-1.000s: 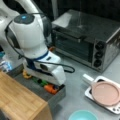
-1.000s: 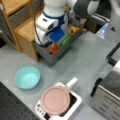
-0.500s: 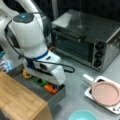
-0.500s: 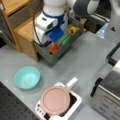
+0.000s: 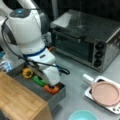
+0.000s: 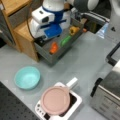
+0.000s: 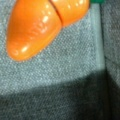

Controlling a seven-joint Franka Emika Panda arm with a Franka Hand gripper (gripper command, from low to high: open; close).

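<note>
A: Status?
B: Arm is low over the grey tray point(image 5: 53, 96) beside the wooden block point(image 5: 20, 100) on the bench point(image 6: 82, 57). Gripper point(image 5: 51, 80) is right above the orange carrot point(image 5: 51, 89).
A: Holding it?
B: No. In the wrist view the carrot point(image 7: 37, 25) lies flat on the tray floor, unlifted. Can't tell how the jaws stand, they're hidden. Green veg point(image 6: 65, 40) and yellow pepper point(image 6: 73, 30) lie untouched.

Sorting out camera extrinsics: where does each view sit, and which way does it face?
Front view: high, looking down across the gray bin toward the toaster oven; arm fills its left, gripper hidden.
Front view: high on the opposite side, looking down past the teal bowl; arm at top.
Wrist view: close above the orange carrot; no gripper shows.
Shared: carrot, bin.
</note>
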